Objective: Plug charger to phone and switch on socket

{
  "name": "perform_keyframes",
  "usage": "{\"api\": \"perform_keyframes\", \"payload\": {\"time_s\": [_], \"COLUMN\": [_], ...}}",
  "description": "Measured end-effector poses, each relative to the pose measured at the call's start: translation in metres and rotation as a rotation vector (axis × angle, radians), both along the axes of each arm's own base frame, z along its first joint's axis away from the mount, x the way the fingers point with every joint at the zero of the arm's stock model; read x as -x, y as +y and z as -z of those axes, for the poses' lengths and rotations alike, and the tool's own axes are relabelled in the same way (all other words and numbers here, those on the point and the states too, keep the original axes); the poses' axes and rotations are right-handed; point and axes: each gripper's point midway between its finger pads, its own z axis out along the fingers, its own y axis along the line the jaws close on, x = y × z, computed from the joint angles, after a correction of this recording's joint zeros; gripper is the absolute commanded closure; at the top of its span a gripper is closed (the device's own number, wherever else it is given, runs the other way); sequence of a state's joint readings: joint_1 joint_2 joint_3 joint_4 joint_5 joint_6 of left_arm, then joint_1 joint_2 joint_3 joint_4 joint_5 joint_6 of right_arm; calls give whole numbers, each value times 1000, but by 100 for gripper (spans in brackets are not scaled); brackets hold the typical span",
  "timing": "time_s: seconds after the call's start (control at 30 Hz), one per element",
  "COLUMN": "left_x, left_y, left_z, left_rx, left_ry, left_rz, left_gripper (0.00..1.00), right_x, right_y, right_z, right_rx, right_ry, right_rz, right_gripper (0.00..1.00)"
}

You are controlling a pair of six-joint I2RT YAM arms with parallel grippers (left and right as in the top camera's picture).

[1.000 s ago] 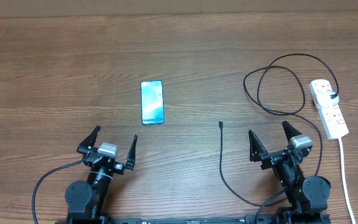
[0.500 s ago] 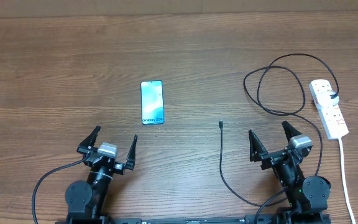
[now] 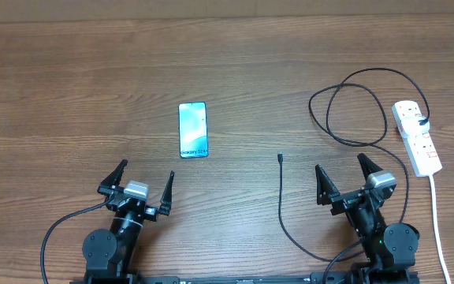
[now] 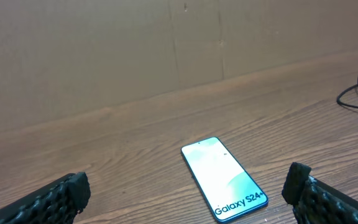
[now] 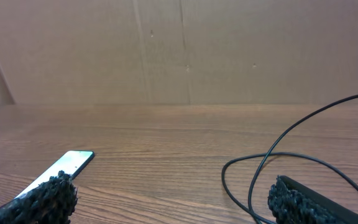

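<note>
The phone (image 3: pixel 193 130) lies flat on the wooden table, its teal screen up; it also shows in the left wrist view as the phone (image 4: pixel 224 178) and at the left of the right wrist view as the phone (image 5: pixel 64 167). The charger cable (image 3: pixel 351 106) loops at the right, and its black connector tip (image 3: pixel 280 158) rests right of the phone. At the far right lies the white socket strip (image 3: pixel 416 136) with a black plug in it. My left gripper (image 3: pixel 145 178) is open below the phone. My right gripper (image 3: pixel 339 172) is open near the cable, holding nothing.
The socket's white cord (image 3: pixel 438 229) runs down the right edge of the table. A brown cardboard wall (image 4: pixel 166 43) stands at the far side. The charger's loop (image 5: pixel 303 162) lies in front of the right fingers.
</note>
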State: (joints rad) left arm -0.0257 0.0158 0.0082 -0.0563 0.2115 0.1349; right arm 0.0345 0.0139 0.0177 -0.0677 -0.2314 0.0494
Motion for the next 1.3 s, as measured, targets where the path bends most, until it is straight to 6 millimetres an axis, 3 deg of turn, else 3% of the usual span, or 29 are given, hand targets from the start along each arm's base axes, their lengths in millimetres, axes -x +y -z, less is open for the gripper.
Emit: {"api": "perform_keyframes", "payload": {"time_s": [0.87, 1.03, 1.13, 1.3], "left_x": [0, 0, 0, 2], "left_y": [0, 0, 0, -10], "left_z": [0, -9, -2, -17], "left_rx": [0, 1, 0, 4], "left_ry": [-1, -39, -9, -72], "left_rz": [0, 0, -1, 59], "left_gripper": [1, 0, 0, 1], "right_x": [0, 0, 0, 0], "right_y": [0, 0, 0, 0], "right_z": [0, 0, 0, 0], "right_rx": [0, 0, 0, 1], "right_ry": [0, 0, 0, 0], "right_rz": [0, 0, 0, 0], "right_gripper": [0, 0, 0, 0]}}
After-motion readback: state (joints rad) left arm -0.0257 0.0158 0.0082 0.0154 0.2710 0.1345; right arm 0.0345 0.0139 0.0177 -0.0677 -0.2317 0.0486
